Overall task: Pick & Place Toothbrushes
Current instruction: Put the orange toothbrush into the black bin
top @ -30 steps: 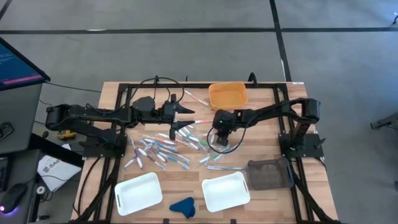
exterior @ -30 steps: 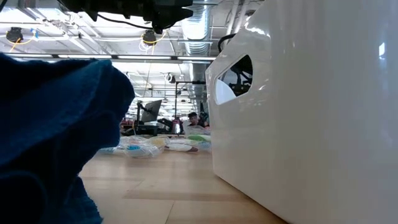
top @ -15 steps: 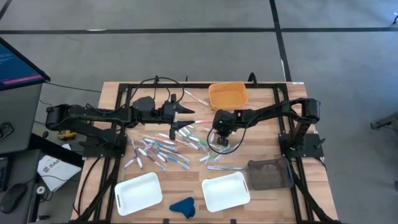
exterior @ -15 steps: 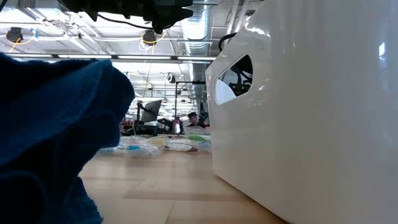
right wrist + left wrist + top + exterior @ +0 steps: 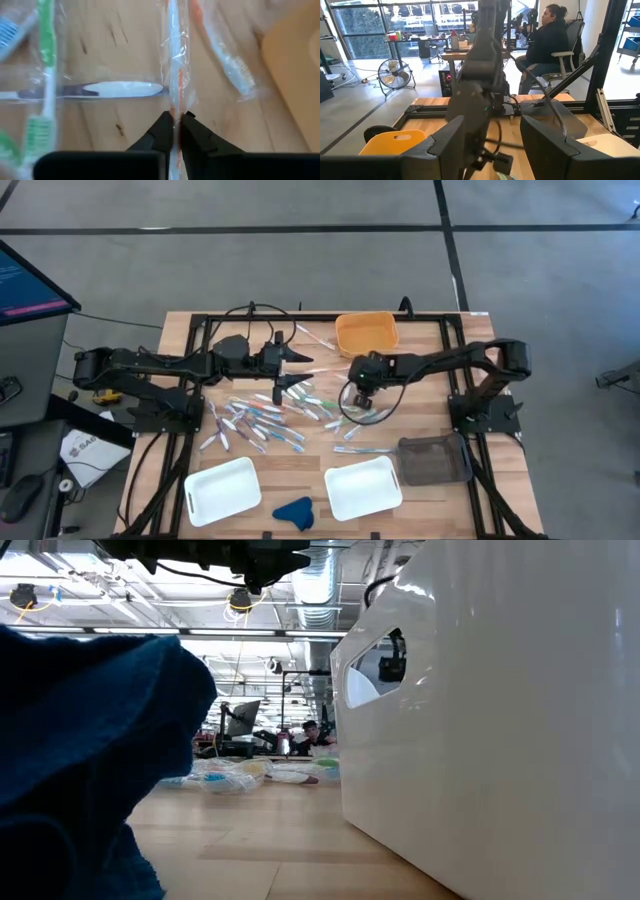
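Fingers (image 5: 161, 135) of right gripper (image 5: 174, 131) pinch an orange-accented wrapped toothbrush (image 5: 173, 75) mid-frame; left gripper (image 5: 297, 361) open, idle, upper-centre.
Judged light, stiff, slippery in wrap; grip mid-handle.

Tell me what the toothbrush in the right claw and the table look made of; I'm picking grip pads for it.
The orange and white toothbrush, pinched by the right claw, looks like smooth plastic, sealed in a clear glossy film wrapper: glare streaks and crinkled edges show along it. The table looks like light wood with a matte finish: straight grain lines and small dark flecks show, though it could be a wood-look laminate.
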